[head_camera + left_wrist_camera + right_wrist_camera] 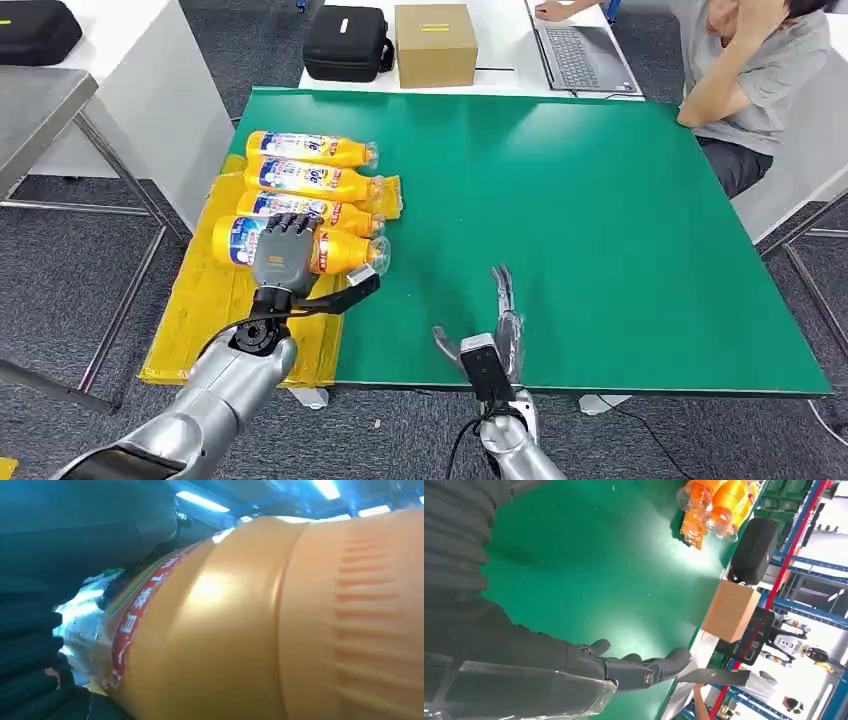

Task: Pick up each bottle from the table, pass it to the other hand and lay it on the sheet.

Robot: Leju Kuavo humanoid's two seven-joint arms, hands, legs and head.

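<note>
You have four orange bottles lying on their sides in a row at the counter's (600,250) left edge, caps pointing toward the green surface; each carries a blue, white and red label, and the writing on it is too small to read in the head view. In the left wrist view the red band on the nearest bottle (345,252) shows white characters, too blurred to make out. All four are of opaque orange plastic. They rest on the yellow sheet (200,310), which hangs over the counter's left side. Your left hand (283,252) lies on top of the nearest bottle, its fingers (290,224) draped over the label and wrapped around the body. Your right hand (503,305) hovers over bare green counter, well apart from the bottles, fingers (644,670) straight, released, holding nothing. Beyond the counter's far edge stand a black case (346,42) and a brown cardboard box (435,44).
</note>
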